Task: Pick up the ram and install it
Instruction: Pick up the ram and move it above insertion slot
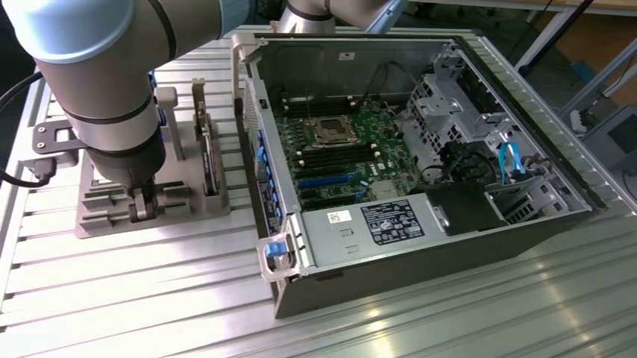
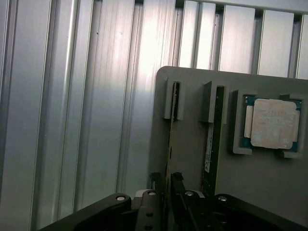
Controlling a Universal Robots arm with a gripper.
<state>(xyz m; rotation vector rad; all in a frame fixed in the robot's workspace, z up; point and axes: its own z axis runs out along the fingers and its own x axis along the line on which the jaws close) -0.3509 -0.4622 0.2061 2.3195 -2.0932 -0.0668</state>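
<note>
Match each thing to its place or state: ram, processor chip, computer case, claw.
1 ram
2 processor chip
3 computer case
4 claw

A lies flat in a grey holder recess
B stands open, on the exterior view's right
C closed on the ram
D on edge in a holder slot

Pairs: 1-D, 2-A, 3-B, 4-C
</note>
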